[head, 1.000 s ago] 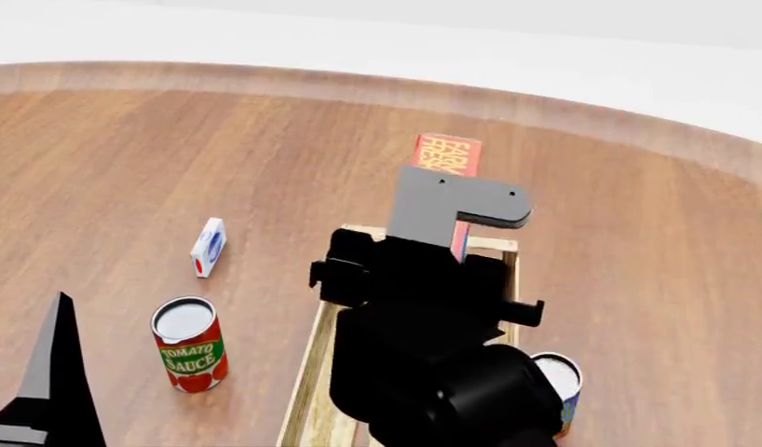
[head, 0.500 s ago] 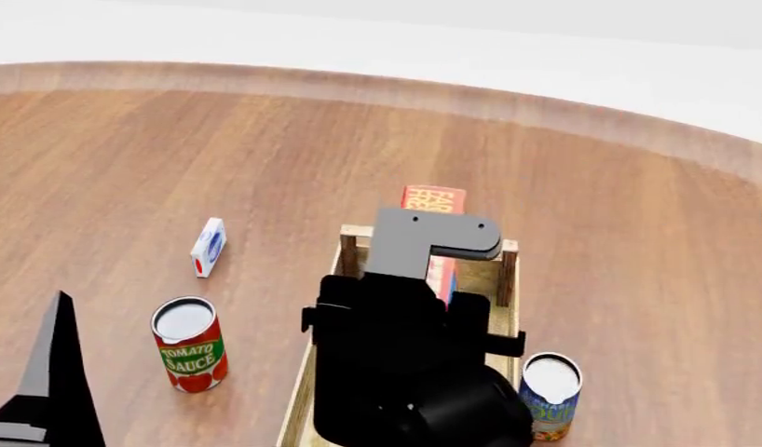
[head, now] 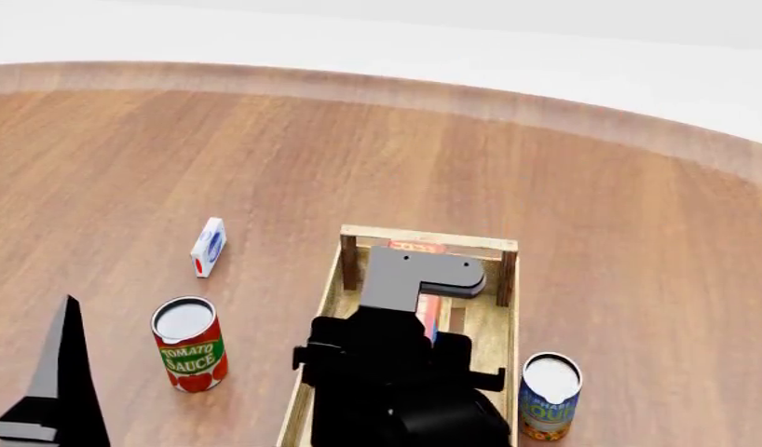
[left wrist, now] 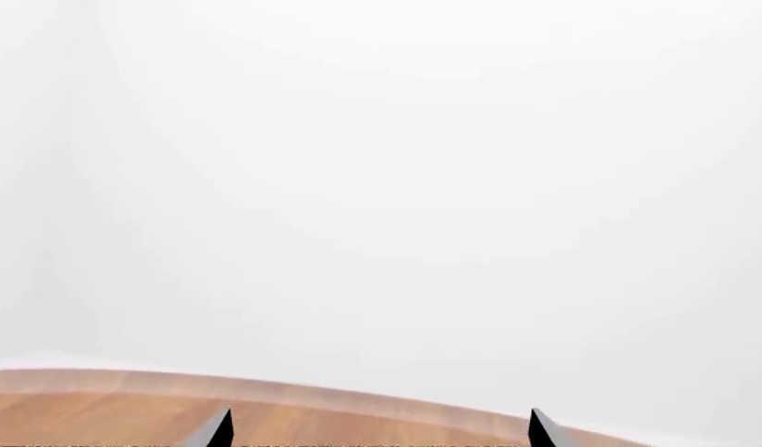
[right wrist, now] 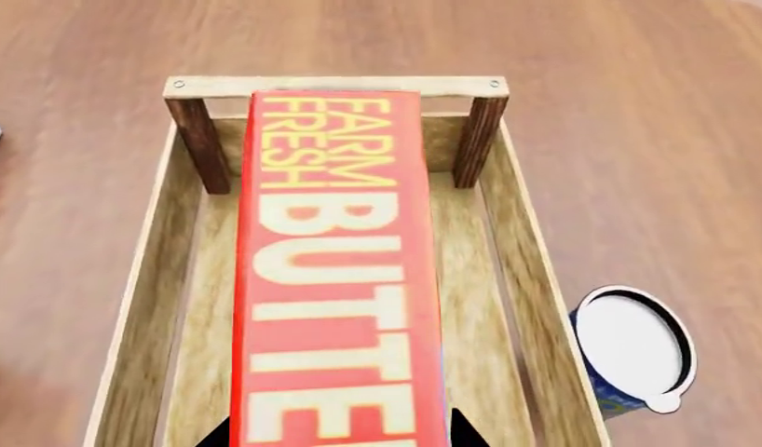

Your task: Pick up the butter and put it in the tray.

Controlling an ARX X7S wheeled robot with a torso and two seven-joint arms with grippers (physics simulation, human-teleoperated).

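Head view, left to right: the left gripper (head: 58,372) sits idle at the near left, its tips apart and nothing between them in the left wrist view. A tomato sauce can (head: 190,344) and a small white-blue carton (head: 207,247) stand on the counter (head: 630,233). The right gripper (head: 421,307) hangs over the tray (head: 428,238), clamped on the butter (right wrist: 337,279), which the right wrist view shows lengthwise above the slatted floor, between the side walls; whether it touches the floor cannot be told. Recommended procedure: lower straight down, keep the carton parallel to the walls and clear of the corner posts, and open the jaws only once it is seated. A soup can (head: 549,396) stands just beside the tray's right wall.
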